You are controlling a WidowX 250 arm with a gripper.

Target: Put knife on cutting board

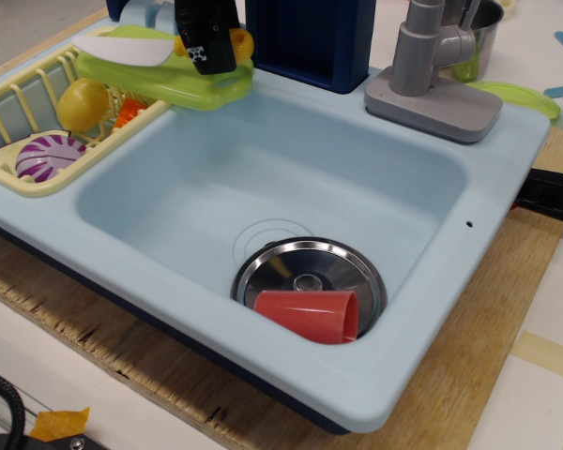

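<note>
The lime-green cutting board lies across the far end of the pale yellow dish rack, at the top left. My black gripper is over the board and is shut on the yellow handle of the knife. The knife's white blade points left over the board's far-left part. I cannot tell whether the blade touches the board. The gripper hides the middle of the handle.
The light blue sink holds a steel pot lid with a red cup lying on it. The rack holds a yellow ball, an orange piece and a purple-striped piece. A grey faucet stands top right, a dark blue block behind.
</note>
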